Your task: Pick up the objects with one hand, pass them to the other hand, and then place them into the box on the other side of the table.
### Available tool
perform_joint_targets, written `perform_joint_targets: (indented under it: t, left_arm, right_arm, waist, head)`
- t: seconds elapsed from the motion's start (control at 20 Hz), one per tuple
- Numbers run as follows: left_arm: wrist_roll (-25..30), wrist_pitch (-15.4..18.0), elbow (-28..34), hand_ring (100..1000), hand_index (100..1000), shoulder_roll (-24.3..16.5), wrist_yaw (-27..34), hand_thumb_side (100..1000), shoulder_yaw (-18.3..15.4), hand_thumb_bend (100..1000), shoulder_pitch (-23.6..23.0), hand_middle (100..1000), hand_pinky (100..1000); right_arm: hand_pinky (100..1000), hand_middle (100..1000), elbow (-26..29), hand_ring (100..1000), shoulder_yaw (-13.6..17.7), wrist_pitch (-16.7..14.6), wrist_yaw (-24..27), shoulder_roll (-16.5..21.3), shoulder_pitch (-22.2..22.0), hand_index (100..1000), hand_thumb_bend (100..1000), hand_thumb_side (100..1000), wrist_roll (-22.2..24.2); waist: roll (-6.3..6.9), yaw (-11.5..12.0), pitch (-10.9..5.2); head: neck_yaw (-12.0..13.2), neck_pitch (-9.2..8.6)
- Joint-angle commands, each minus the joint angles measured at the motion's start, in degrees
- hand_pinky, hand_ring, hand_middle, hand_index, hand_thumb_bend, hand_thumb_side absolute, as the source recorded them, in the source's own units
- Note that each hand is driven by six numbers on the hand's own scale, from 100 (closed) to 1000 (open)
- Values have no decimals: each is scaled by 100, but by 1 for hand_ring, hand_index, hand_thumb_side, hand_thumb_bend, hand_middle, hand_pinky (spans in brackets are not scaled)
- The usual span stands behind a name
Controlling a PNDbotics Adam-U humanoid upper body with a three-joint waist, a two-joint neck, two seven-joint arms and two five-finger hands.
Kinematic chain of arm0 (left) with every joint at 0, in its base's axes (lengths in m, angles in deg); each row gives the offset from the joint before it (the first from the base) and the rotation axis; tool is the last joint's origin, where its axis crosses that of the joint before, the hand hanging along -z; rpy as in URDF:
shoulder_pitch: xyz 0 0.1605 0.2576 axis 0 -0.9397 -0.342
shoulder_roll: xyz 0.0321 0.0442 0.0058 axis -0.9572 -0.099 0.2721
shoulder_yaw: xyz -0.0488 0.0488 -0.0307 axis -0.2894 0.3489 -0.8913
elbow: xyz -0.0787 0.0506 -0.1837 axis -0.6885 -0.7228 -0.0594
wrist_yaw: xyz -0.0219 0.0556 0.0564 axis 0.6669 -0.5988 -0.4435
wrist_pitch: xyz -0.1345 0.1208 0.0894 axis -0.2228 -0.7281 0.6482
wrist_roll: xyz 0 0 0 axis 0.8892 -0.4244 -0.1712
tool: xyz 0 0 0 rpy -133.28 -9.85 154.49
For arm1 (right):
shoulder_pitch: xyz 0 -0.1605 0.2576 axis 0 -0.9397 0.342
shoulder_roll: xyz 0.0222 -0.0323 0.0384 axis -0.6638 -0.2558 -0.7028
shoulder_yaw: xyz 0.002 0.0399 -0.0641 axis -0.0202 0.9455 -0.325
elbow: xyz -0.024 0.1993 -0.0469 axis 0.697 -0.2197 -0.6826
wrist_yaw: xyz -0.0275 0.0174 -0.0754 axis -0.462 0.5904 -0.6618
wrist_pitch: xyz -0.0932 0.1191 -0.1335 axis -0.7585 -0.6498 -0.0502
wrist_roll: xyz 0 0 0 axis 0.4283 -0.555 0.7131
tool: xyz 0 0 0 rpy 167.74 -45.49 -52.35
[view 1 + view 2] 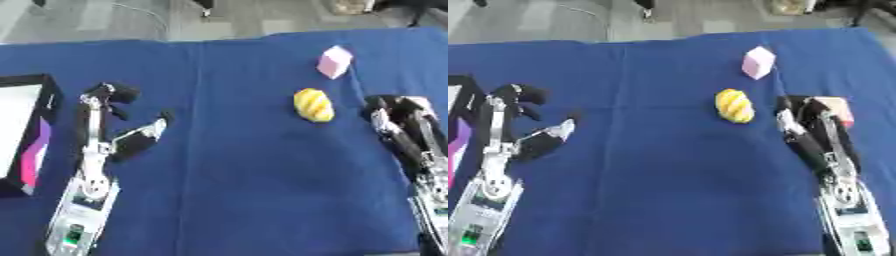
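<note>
The worktop (pixel 245 190), covered with a blue cloth, fills most of both views. At its left edge stands the box (pixel 51 95), black outside and white inside. On its outer right side is a pink and purple pattern.

The left hand (pixel 109 130) is held over the cloth just beside the box. Its fingers are relaxed and spread, the thumb out to the side, and it holds nothing. The right hand (pixel 820 131) is held over the right side of the worktop. A small pink thing (pixel 839 109) shows at its far side, touching or under the fingers. Whether these fingers are closed on it cannot be told.

Two objects are left on the cloth. The yellow object (pixel 313 104), oval with ridges, lies just beside the right hand, apart from it. The pink block (pixel 333 61), tilted on a corner, lies near it, farther back. Both must be lifted, passed and put into the box.
</note>
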Motion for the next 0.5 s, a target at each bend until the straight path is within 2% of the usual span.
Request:
perform_joint_targets:
  t: [0.05, 0.2, 0.25, 0.3, 0.5]
  left_arm:
    - [102, 12, 46, 584, 557, -31, -12, 100, 36, 626, 27, 499, 451]
    - [249, 51, 25, 591, 566, -48, -25, 100, 72, 624, 15, 507, 458]
    - [297, 64, 21, 594, 568, -53, -27, 100, 79, 647, 13, 509, 461]
    - [340, 75, 17, 595, 571, -59, -26, 100, 86, 637, 11, 511, 463]
    - [477, 84, -4, 601, 579, -88, -21, 100, 111, 667, -5, 518, 470]
  right_arm:
    - [735, 586, 292, 684, 97, 35, -57, 672, 33, 715, 183, 545, 52]
    - [750, 632, 454, 726, 132, 83, -98, 1474, -31, 765, 227, 541, 145]
    - [755, 650, 485, 741, 133, 84, -95, 1733, -62, 783, 156, 566, 197]
    - [759, 668, 484, 751, 126, 80, -77, 1990, -94, 798, 283, 501, 256]
    - [794, 769, 182, 820, 44, -5, 119, 3052, -185, 879, 352, 464, 541]
  waist:
    - [-61, 11, -157]
    - [-102, 26, -167]
    - [-113, 31, -171]
    - [-123, 33, -175]
    - [-156, 25, -197]
  head:
    - [-76, -11]
    - [-152, -11]
    - [-179, -11]
    - [-202, -11]
    - [-237, -11]
